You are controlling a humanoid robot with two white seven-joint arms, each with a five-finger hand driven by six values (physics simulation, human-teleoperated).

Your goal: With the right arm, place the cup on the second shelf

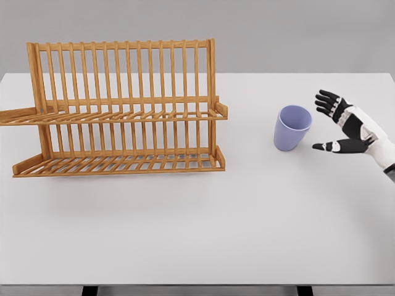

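Cup (292, 127) upright near table (247, 234) right edge, right hand (341, 125) spread beside, apart

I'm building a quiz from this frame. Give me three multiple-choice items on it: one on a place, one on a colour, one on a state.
1. Where is the cup?
A. On the table, right of the rack
B. On the rack's upper shelf
C. In the right hand

2. What colour is the cup?
A. Red
B. Pale blue-violet
C. Green

3. How is the right hand?
A. Closed on the cup
B. Open beside the cup
C. Resting on the rack

Answers:
A, it stands on the table, apart from the wooden rack.
B, as rendered.
B, fingers spread, gap visible.
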